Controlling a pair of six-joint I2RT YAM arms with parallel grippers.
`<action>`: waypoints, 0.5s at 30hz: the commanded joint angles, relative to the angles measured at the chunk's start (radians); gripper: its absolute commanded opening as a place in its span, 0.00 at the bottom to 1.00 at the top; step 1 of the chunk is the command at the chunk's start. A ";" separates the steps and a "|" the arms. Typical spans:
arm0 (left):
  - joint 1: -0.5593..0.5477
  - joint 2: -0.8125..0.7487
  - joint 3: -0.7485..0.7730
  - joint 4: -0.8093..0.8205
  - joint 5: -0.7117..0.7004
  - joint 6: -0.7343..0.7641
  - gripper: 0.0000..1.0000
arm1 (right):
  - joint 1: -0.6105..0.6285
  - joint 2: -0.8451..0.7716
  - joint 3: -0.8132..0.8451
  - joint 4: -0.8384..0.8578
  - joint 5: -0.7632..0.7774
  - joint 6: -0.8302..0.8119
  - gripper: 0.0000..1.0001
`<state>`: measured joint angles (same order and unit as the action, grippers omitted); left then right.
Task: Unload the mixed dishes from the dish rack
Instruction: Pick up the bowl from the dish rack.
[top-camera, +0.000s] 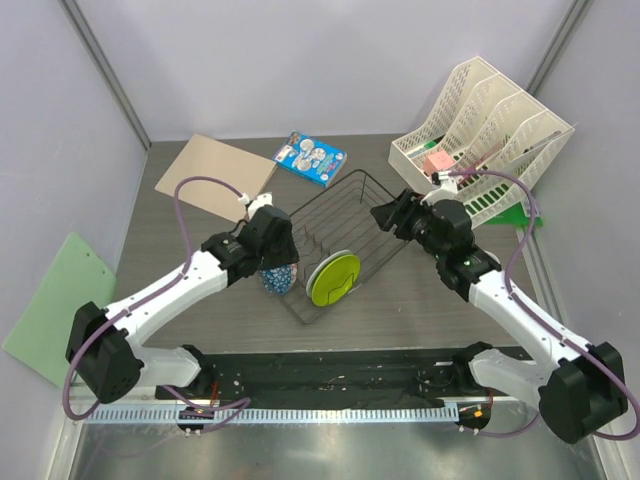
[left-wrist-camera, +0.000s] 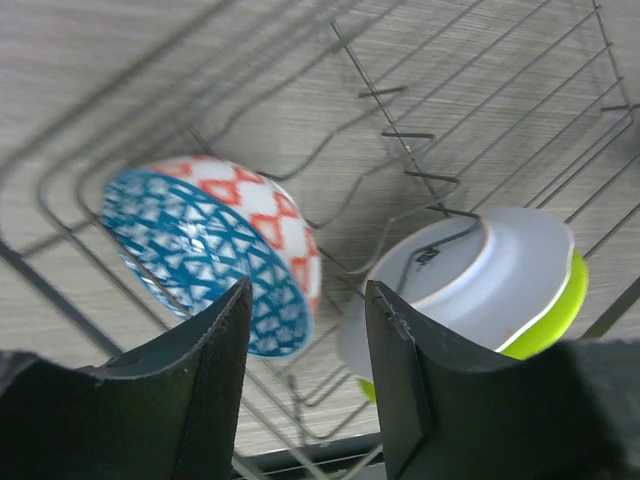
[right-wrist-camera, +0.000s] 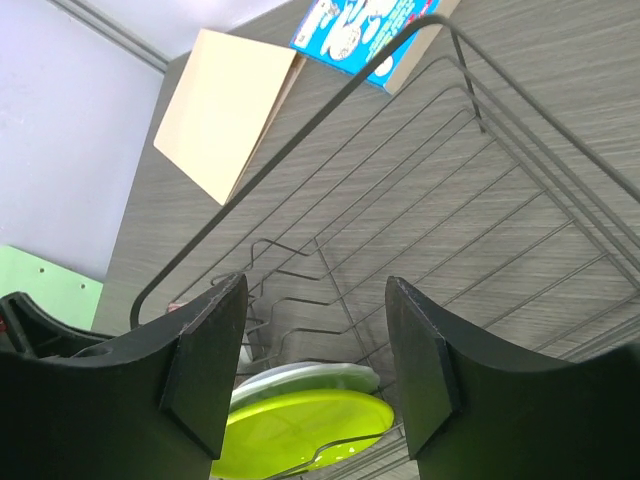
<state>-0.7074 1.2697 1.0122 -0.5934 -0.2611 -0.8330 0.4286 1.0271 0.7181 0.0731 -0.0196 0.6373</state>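
The dish rack (top-camera: 372, 212) is a dark wire basket in the middle of the table. A lime-green plate (top-camera: 335, 279) stands on edge in its near end, with a white plate (left-wrist-camera: 490, 275) against it. A blue patterned bowl (top-camera: 279, 279) with a red and white outside rests tilted on its rim at the rack's left side. My left gripper (top-camera: 272, 250) hovers just above the bowl, open and empty; the bowl (left-wrist-camera: 205, 250) lies beyond its left finger. My right gripper (top-camera: 387, 214) is open and empty over the rack's far right side, facing the plates (right-wrist-camera: 300, 432). No mug or cup shows.
A blue snack packet (top-camera: 311, 158) and a tan folder (top-camera: 215, 175) lie behind the rack. A white slotted file organiser (top-camera: 485, 135) stands at the back right. A green clipboard (top-camera: 60, 300) lies at the left edge.
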 joint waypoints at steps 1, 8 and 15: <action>-0.049 0.022 0.008 0.069 -0.092 -0.173 0.49 | 0.002 0.034 0.046 0.105 -0.037 -0.011 0.63; -0.073 0.077 0.022 0.038 -0.201 -0.209 0.48 | 0.004 0.048 0.024 0.140 -0.057 -0.001 0.63; -0.073 0.148 0.022 0.027 -0.216 -0.238 0.47 | 0.004 0.051 0.001 0.151 -0.068 -0.002 0.63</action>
<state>-0.7788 1.3914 1.0096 -0.5755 -0.4194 -1.0279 0.4290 1.0786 0.7208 0.1577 -0.0750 0.6380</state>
